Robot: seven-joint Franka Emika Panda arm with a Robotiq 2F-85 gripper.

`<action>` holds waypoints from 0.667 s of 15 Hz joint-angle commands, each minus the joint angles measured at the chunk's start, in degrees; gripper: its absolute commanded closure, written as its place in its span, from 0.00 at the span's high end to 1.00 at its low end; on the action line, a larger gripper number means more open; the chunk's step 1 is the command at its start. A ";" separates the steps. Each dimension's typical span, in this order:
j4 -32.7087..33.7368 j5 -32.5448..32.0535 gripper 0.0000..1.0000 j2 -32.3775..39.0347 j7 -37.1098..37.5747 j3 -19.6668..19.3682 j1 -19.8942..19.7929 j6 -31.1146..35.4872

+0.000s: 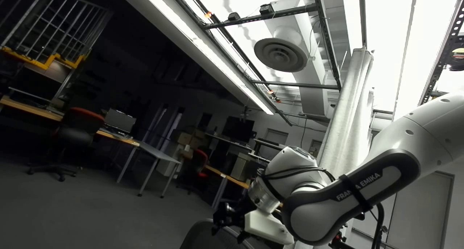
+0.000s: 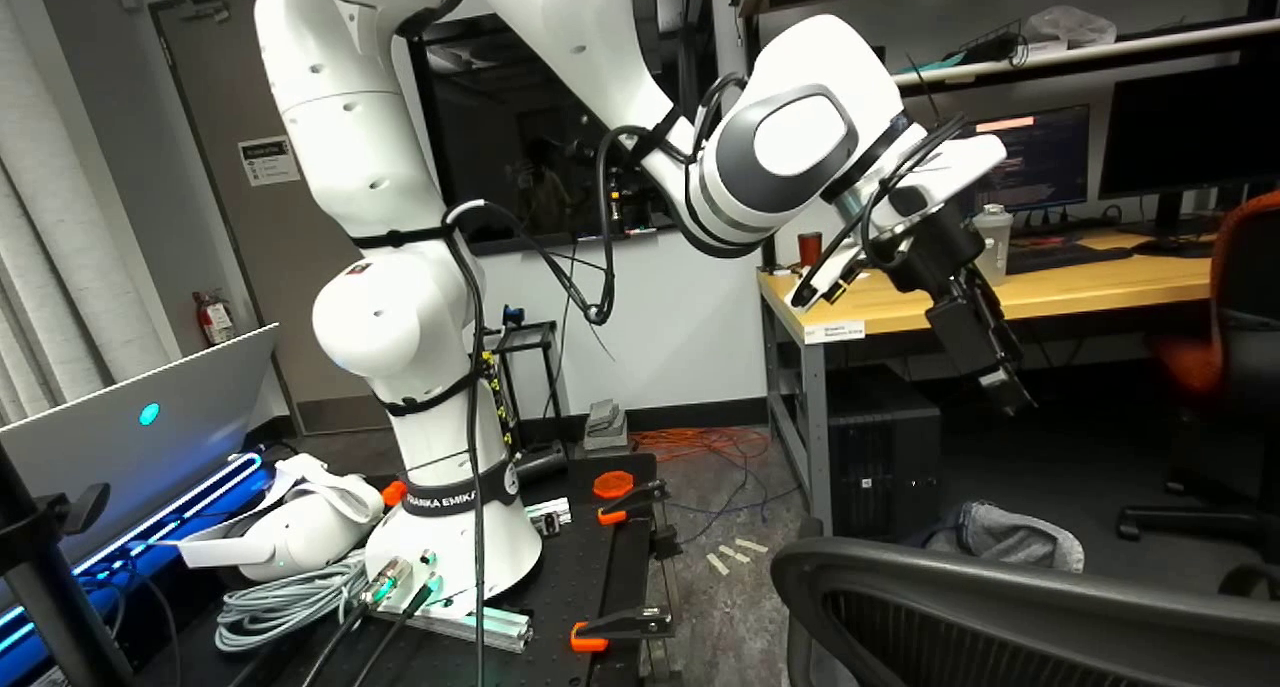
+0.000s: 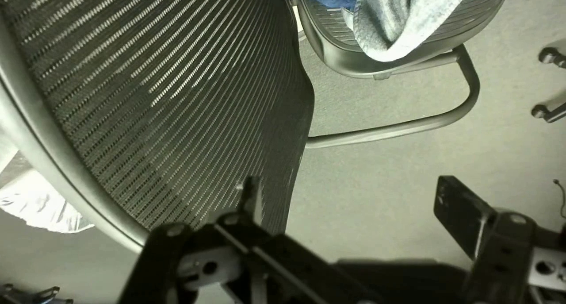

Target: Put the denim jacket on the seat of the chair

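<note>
The denim jacket (image 3: 393, 25) lies rumpled on the seat (image 3: 329, 58) of the chair at the top of the wrist view. It shows a pale fold and a darker blue part, and it is cut off by the frame edge. In an exterior view, the jacket (image 2: 1010, 537) shows as a grey-blue mound behind the chair's backrest (image 2: 960, 572). The mesh backrest (image 3: 177, 96) fills the left of the wrist view. My gripper (image 3: 347, 184) is open and empty. The gripper also shows in both exterior views (image 2: 1005, 392) (image 1: 228, 233).
The chair's curved armrest (image 3: 389, 133) stands out between the seat and my fingers. In an exterior view, a wooden desk (image 2: 1100, 287) with monitors stands behind the gripper. An orange chair (image 2: 1240, 297) stands at the right edge. A black computer case (image 2: 880, 457) is under the desk.
</note>
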 commanded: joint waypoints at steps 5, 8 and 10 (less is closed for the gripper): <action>-0.13 4.63 1.00 -1.93 -5.39 -0.51 0.42 -0.01; -0.25 4.63 1.00 -1.95 -5.41 -0.53 0.50 -0.01; -0.31 4.63 1.00 -1.95 -5.41 -0.53 0.52 -0.01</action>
